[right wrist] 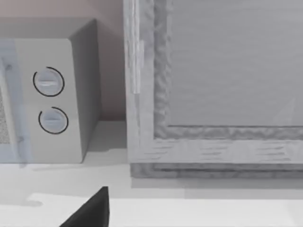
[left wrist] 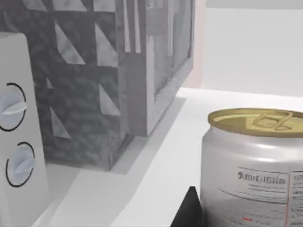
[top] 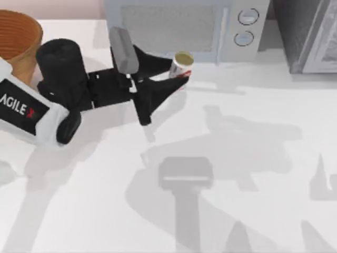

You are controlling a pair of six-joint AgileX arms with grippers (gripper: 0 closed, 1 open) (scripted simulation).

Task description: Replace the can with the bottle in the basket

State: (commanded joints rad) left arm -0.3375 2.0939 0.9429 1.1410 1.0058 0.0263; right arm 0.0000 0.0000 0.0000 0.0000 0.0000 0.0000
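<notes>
The can (top: 182,59), white with red marks and a dull gold top, stands upright on the white table just in front of the microwave, well outside the basket (top: 20,32) at the far left corner. My left gripper (top: 178,70) reaches across from the left and is shut on the can, one black finger on each side of it. The left wrist view has the can (left wrist: 255,165) close up, with one black fingertip (left wrist: 189,210) against its side. The bottle is out of view. My right gripper (right wrist: 156,222) is parked and open, with one dark finger (right wrist: 92,208) showing.
A grey microwave (top: 184,26) with two round knobs stands along the back edge, right behind the can. A large grey cabinet (top: 310,34) fills the back right corner. The white tabletop (top: 237,158) stretches wide in front, crossed by arm shadows.
</notes>
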